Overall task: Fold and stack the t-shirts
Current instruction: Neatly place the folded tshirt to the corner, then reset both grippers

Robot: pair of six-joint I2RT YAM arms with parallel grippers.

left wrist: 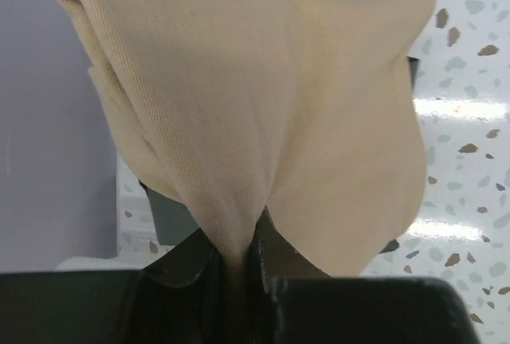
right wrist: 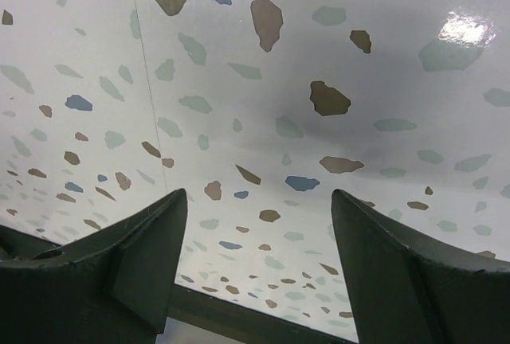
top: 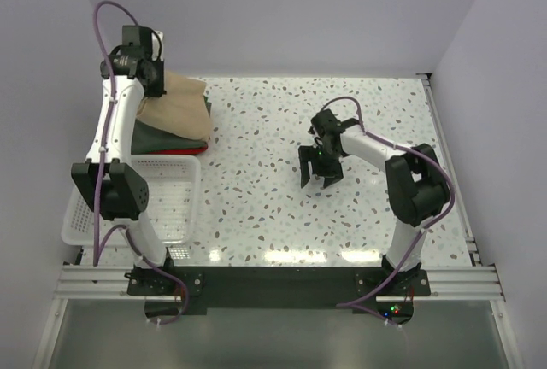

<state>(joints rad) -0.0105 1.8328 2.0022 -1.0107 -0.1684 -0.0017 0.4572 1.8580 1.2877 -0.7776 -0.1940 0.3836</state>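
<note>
Left jaws: closed tight on a gathered fold of the tan t-shirt (left wrist: 263, 105); the cloth is pinched right between the two fingers (left wrist: 190, 258), no gap showing
Tan t-shirt: fans out wide ahead of the left jaws and fills most of the left wrist view; from above it sits on top of the pile (top: 178, 102), spreading to the right of the left jaws
Dark grey-green t-shirt: directly under the tan one (top: 158, 137), on the near side of the left jaws; its edge peeks out along the pile's near and right sides
Red t-shirt: just a thin strip (top: 184, 152) at the bottom of the pile, touching the grey-green one above it
White basket: on the near side of the pile (top: 171, 205), well to the near side of the left jaws and just beside the red edge
Right jaws: spread wide, gripping nothing; both fingers (right wrist: 143, 256) point down at bare speckled bench (right wrist: 263, 81)
Right arm: reaches in over the middle of the bench (top: 376, 147); its jaws are well apart from the pile, far to the right of the left jaws
</note>
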